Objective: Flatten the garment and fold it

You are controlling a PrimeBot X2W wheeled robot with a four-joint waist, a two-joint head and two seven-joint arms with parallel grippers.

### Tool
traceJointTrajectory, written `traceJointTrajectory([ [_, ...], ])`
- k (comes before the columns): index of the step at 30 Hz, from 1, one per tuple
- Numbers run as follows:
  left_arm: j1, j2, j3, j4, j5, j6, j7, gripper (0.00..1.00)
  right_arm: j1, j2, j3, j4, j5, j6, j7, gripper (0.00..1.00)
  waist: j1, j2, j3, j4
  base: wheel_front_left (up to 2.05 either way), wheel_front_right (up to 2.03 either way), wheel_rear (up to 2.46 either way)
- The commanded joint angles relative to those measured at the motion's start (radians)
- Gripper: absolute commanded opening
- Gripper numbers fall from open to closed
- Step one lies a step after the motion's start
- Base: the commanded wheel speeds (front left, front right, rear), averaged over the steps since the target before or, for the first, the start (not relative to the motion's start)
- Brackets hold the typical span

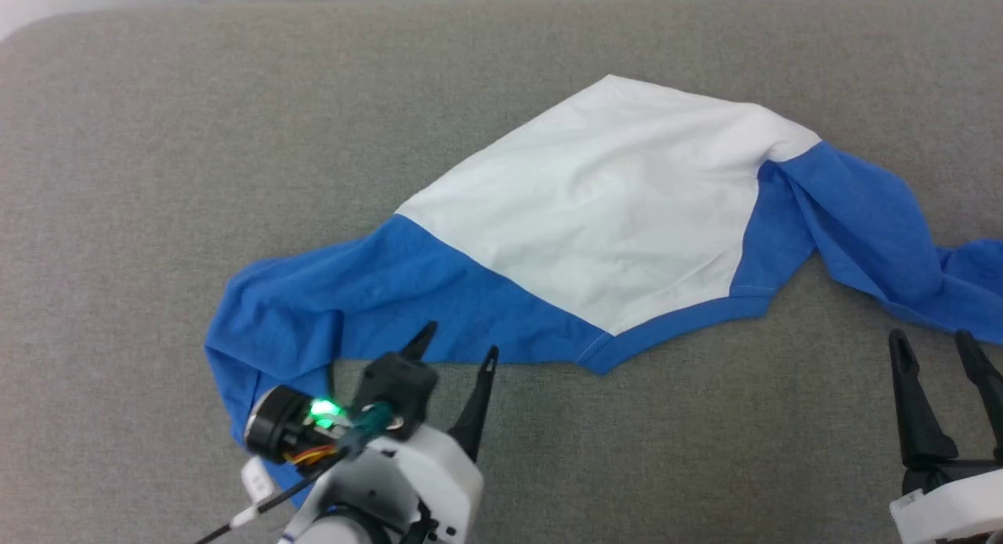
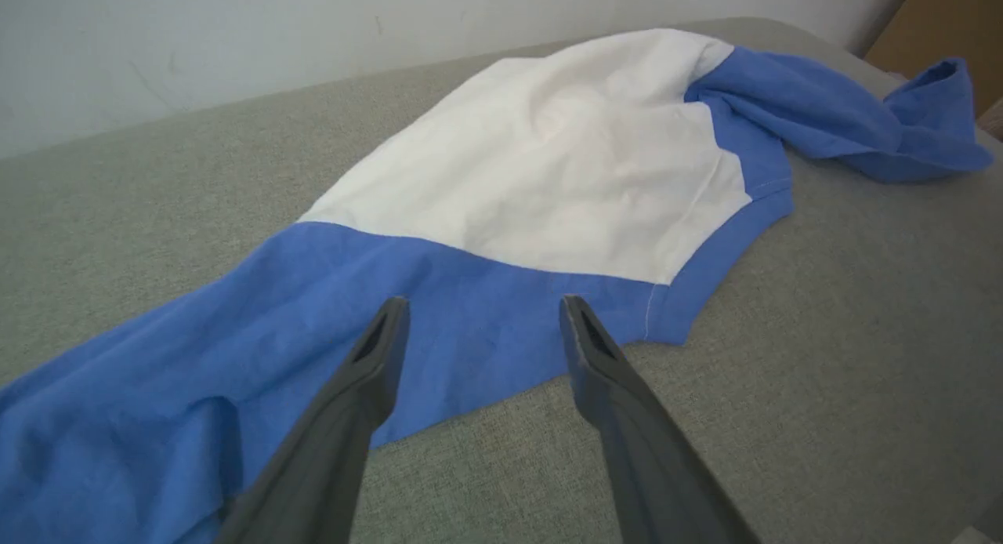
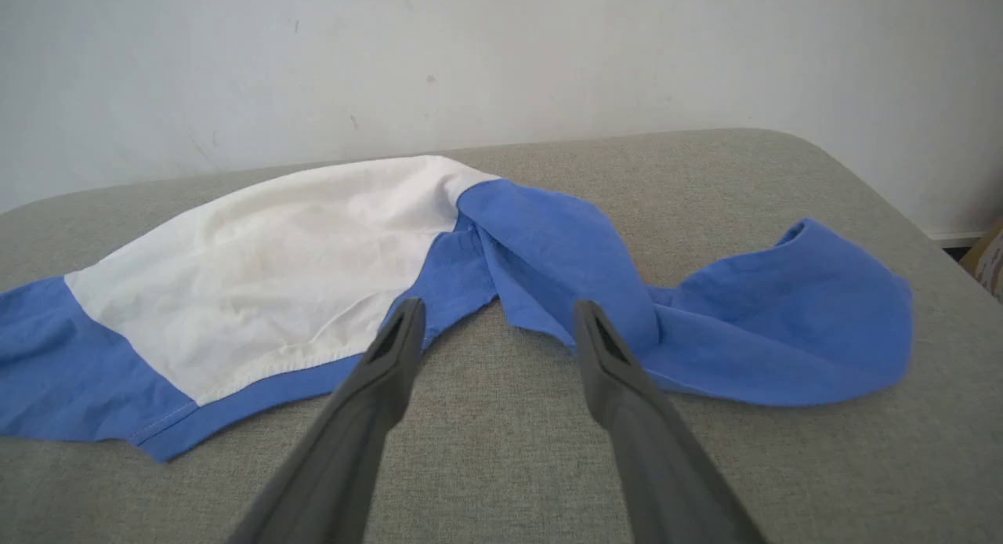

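The garment point(image 1: 595, 215) is laid out on the grey padded surface point(image 1: 157, 136), spread from left to right across its middle and not yet folded. A large white panel point(image 1: 619, 207) forms the centre of the cloth, and its peak points toward the far edge of the surface. A narrow blue band is seen along the near side of this panel. A broad blue section point(image 1: 353, 301) extends from the panel toward the near left, where the cloth is wrinkled and partly doubled over. A second blue section point(image 1: 862, 223) runs off toward the right edge of the surface; it is twisted and bunched, with a raised fold at its end point(image 3: 791, 317).

The left gripper point(image 1: 461, 337) is positioned at the near hem of the left blue section. Its two dark fingers are spread wide apart, and nothing is held between them. In the left wrist view the left gripper point(image 2: 483, 301) is shown with its fingertips over the blue cloth just inside the hem; whether the cloth is touched cannot be told.

The right gripper point(image 1: 930, 336) is positioned toward the near right of the surface, on the near side of the bunched blue section. Its fingers are likewise spread wide, and nothing is gripped. In the right wrist view the right gripper point(image 3: 500, 302) is shown above bare grey upholstery, near the cloth.

A pale wall point(image 3: 501, 58) is seen beyond the far edge.
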Motion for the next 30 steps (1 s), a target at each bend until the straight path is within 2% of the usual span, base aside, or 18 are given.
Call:
traceJointTrajectory([
  [1, -0.034, 0.001, -0.019, 0.034, 0.020, -0.016, 0.012, 1.00, -0.012, -0.007, 0.002, -0.001, 0.008, -0.002, -0.007, 1.00, 0.0000, 0.0000, 0.016, -0.007, 0.00, 0.00, 0.00],
  [6, -0.091, -0.006, -0.070, 0.159, 0.031, -0.066, 0.045, 1.00, -0.029, -0.025, 0.002, 0.004, 0.022, -0.002, -0.012, 1.00, 0.0000, 0.0000, 0.042, -0.023, 0.00, 0.00, 0.00],
  [9, -0.119, -0.024, -0.079, 0.215, 0.024, -0.078, 0.044, 1.00, -0.037, -0.032, 0.002, 0.011, 0.029, -0.002, -0.016, 1.00, 0.0000, 0.0000, 0.055, -0.034, 0.00, 0.00, 0.00],
  [17, -0.192, -0.036, -0.110, 0.357, 0.046, -0.098, 0.071, 1.00, -0.056, -0.048, 0.005, 0.026, 0.047, -0.002, -0.027, 1.00, 0.0000, 0.0000, 0.085, -0.059, 0.00, 0.00, 0.00],
  [22, -0.225, -0.053, -0.107, 0.418, 0.046, -0.091, 0.050, 1.00, -0.066, -0.054, 0.004, 0.036, 0.054, -0.002, -0.033, 1.00, 0.0000, 0.0000, 0.094, -0.067, 0.00, 0.00, 0.00],
  [23, -0.229, -0.058, -0.107, 0.428, 0.044, -0.090, 0.044, 0.40, -0.067, -0.055, 0.005, 0.038, 0.054, -0.002, -0.034, 1.00, 0.0000, 0.0000, 0.094, -0.068, 0.00, 0.00, 0.00],
  [24, -0.231, -0.064, -0.107, 0.437, 0.038, -0.092, 0.039, 0.00, -0.068, -0.055, 0.005, 0.040, 0.055, -0.002, -0.035, 1.00, 0.0000, 0.0000, 0.094, -0.069, 0.00, 0.00, 0.00],
  [26, -0.230, -0.072, -0.107, 0.449, 0.026, -0.094, 0.037, 0.00, -0.068, -0.054, 0.006, 0.045, 0.055, -0.002, -0.036, 1.00, 0.0000, 0.0000, 0.090, -0.069, 0.00, 0.00, 0.00],
  [30, -0.203, -0.093, -0.064, 0.425, -0.019, -0.065, -0.021, 0.00, -0.066, -0.048, 0.008, 0.053, 0.052, -0.002, -0.037, 1.00, 0.0000, 0.0000, 0.068, -0.064, 0.00, 0.00, 0.00],
])
